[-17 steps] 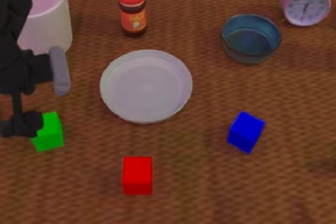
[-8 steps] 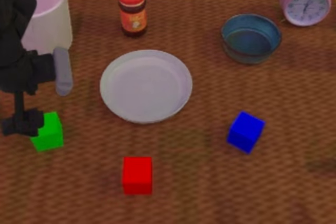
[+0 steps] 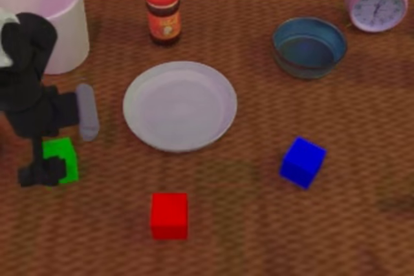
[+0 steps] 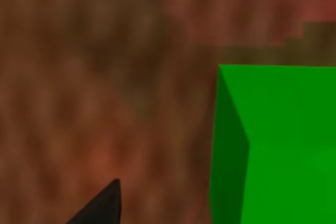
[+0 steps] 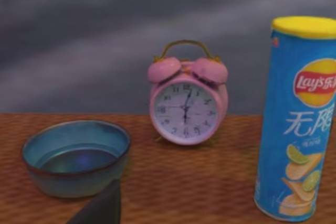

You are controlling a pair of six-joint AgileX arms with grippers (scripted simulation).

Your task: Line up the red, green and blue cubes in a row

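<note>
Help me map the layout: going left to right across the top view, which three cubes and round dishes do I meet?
Green cube → red cube and plate, roughly level → blue cube and bowl, roughly level.

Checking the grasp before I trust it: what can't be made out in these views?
- Left gripper fingers: top view, arm covers them; open or shut unclear.
- Green cube: top view, left part hidden by the arm; left wrist view, cut by the frame edge.
- Right gripper: only one finger tip in right wrist view.
</note>
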